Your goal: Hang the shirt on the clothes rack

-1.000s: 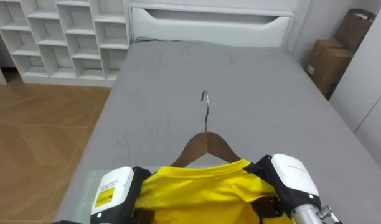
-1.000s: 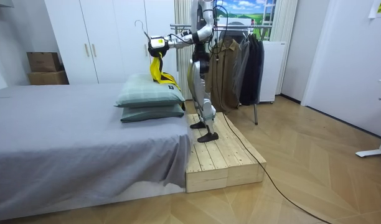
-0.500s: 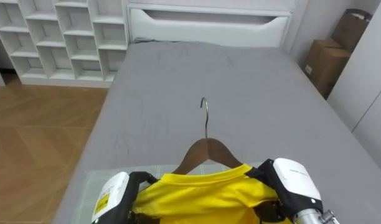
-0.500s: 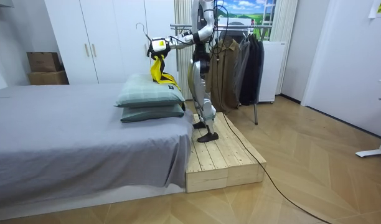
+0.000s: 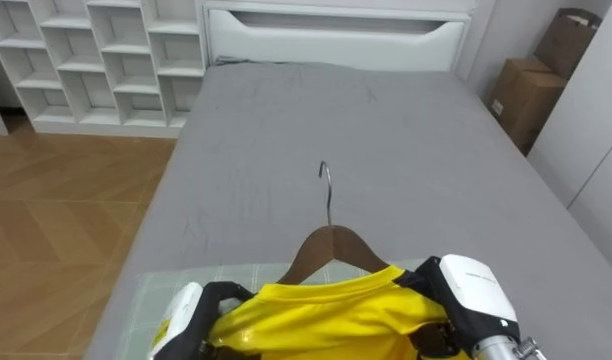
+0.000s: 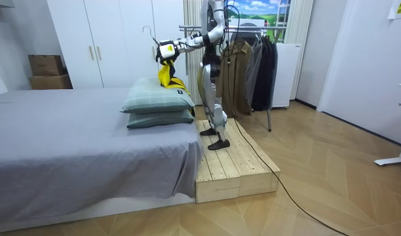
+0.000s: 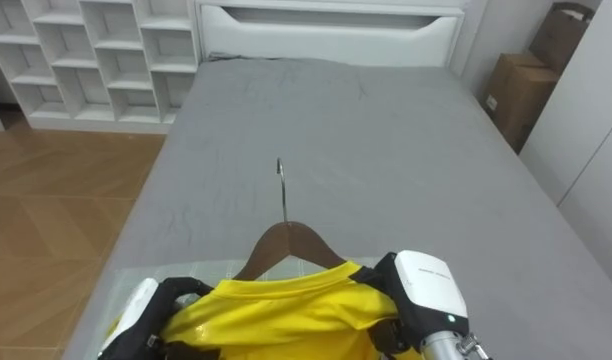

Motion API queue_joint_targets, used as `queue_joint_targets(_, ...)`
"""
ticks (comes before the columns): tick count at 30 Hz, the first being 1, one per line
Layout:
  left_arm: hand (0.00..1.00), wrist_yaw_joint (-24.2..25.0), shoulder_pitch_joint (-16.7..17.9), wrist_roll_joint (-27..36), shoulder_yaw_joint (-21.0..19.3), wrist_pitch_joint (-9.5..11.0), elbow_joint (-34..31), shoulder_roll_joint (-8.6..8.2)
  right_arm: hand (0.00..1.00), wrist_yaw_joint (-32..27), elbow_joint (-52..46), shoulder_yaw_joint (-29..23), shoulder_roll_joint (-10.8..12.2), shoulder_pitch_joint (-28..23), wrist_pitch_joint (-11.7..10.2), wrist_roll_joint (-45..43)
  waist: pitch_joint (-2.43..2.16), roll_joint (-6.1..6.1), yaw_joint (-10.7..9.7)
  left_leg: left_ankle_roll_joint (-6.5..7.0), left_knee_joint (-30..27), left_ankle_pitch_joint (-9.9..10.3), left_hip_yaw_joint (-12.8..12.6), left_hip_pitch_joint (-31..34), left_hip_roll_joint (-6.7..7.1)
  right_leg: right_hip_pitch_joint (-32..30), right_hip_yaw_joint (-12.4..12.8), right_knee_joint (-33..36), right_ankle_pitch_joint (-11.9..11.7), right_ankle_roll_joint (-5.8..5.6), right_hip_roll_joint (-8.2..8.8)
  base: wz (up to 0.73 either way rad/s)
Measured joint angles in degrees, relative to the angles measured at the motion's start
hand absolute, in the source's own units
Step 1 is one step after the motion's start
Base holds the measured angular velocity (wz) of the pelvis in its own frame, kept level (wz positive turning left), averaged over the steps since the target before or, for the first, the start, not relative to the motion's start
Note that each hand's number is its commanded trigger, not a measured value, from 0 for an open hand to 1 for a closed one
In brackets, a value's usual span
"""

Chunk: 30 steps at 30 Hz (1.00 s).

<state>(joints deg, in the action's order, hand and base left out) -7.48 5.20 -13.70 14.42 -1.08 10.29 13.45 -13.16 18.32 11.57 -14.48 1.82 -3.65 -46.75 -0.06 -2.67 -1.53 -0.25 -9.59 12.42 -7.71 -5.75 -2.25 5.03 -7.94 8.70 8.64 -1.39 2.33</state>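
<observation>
We held the shirt [image 5: 326, 312] on its hanger [image 5: 331, 245] above the bed [image 5: 386, 140], left hand [image 5: 191, 322] at 7 o'clock and right hand [image 5: 471, 290] at 5 o'clock, each pinching a shoulder. The hook pointed to 12, apparently kept free for hanging among the dark clothes [image 6: 253, 69].

Hanger [image 5: 331, 245]: hook sits nearer to me than before.
My left hand [image 5: 186, 325]: lower now, more fingers showing on the yellow shirt [image 5: 326, 315].

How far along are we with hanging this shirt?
Done: the yellow shirt sits on the wooden hanger. In hand: left hand and right hand hold it up by the shoulders over the bed. Left: hooking it on the clothes rack behind the robot.
</observation>
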Motion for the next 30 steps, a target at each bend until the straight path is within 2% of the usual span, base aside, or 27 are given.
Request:
queue_joint_targets(3, 0.0, 3.96, 0.23, 13.6, -0.8, -0.38, 0.04, 1.63, 1.0, -0.05, -1.87, -0.03, -1.38, 0.01, 0.01, -0.58, -0.05, 0.1, -0.34, 0.0, -0.06, -0.02, 0.16, -0.12, -0.03, -0.05, -0.06, 0.01, 0.0, 0.0, -0.04, 0.0)
queue_joint_targets(4, 0.0, 4.5, 0.33, 16.3, -1.0, -0.39, 0.04, 1.66, 1.0, -0.14, -2.21, -0.11, -1.73, 0.0, 0.01, -0.52, -0.04, 0.13, -0.34, 0.0, -0.05, -0.02, 0.15, -0.12, -0.02, -0.08, -0.04, 0.01, 0.0, 0.0, -0.03, 0.0)
queue_joint_targets(5, 0.0, 5.42, 0.59, 21.46, -1.45, -0.39, 0.04, 1.68, 1.0, -0.66, -2.7, -0.46, -1.9, 0.0, 0.03, -0.59, -0.02, 0.15, -0.33, 0.0, -0.06, -0.02, 0.09, -0.04, -0.02, -0.14, -0.03, -0.01, 0.0, 0.0, -0.01, 0.0)
queue_joint_targets(6, 0.0, 5.78, 0.74, 23.85, -1.71, -0.39, 0.03, 1.67, 1.0, -0.84, -2.82, -0.59, -2.17, 0.0, 0.08, -0.6, -0.02, 0.15, -0.34, 0.0, -0.05, -0.02, 0.09, -0.01, -0.02, -0.17, -0.01, -0.01, 0.0, 0.0, -0.02, 0.0)
queue_joint_targets(8, 0.0, 6.93, 1.09, 33.92, -3.12, -0.26, 0.01, 0.76, 1.0, -1.11, -2.82, -0.68, -2.59, -0.05, 1.92, -0.59, -0.02, 0.13, -0.36, 0.0, -0.05, -0.02, 0.08, 0.03, 0.0, -0.2, -0.03, 0.01, 0.0, 0.0, 0.01, 0.0)
queue_joint_targets(11, 0.0, 8.38, 1.26, 43.33, -4.7, -0.21, 0.02, 0.34, 1.0, -1.1, -2.83, -1.04, -2.22, -0.38, 3.4, -0.51, 0.0, 0.1, -0.3, 0.0, -0.05, -0.02, -0.02, 0.06, -0.03, -0.32, 0.16, 0.02, 0.0, 0.0, -0.05, -0.02)
queue_joint_targets(13, 0.0, 9.21, 1.45, 47.11, -5.25, -0.03, 0.08, 0.33, 1.0, -1.07, -2.83, -1.55, -1.61, -0.9, 3.86, -0.51, 0.0, 0.1, -0.33, 0.0, -0.05, -0.01, -0.01, 0.04, -0.03, -0.31, 0.16, 0.02, 0.0, 0.0, -0.05, 0.0)
queue_joint_targets(19, 0.0, 14.66, 1.94, 50.26, -6.47, 0.89, 1.09, 0.3, 1.0, -1.02, -2.82, -1.66, -1.3, -2.67, 4.24, -0.94, 0.06, 0.03, 0.14, 0.0, -0.02, -0.02, -0.21, 0.04, -0.01, -0.42, 0.22, 0.04, 0.0, 0.0, -0.05, 0.0)
queue_joint_targets(23, 0.0, 18.6, 2.04, 50.28, -6.49, 1.4, 1.07, -0.67, 1.0, -1.01, -2.83, -1.67, -1.05, -3.17, 4.6, -1.4, 0.07, 0.04, 0.44, 0.0, 0.0, -0.02, -0.46, 0.19, -0.01, -0.8, 0.43, 0.18, 0.0, 0.0, -0.05, -0.03)
queue_joint_targets(30, 0.0, 22.19, 2.17, 50.28, -7.33, 1.4, 1.12, -1.26, 1.0, -1.01, -2.91, -2.46, -0.99, -3.16, 4.99, -1.91, 0.1, 0.04, 0.46, 0.0, 0.02, -0.01, -1.11, 0.09, -0.07, -1.33, 0.84, 1.01, 0.03, -0.04, -0.05, -0.06)
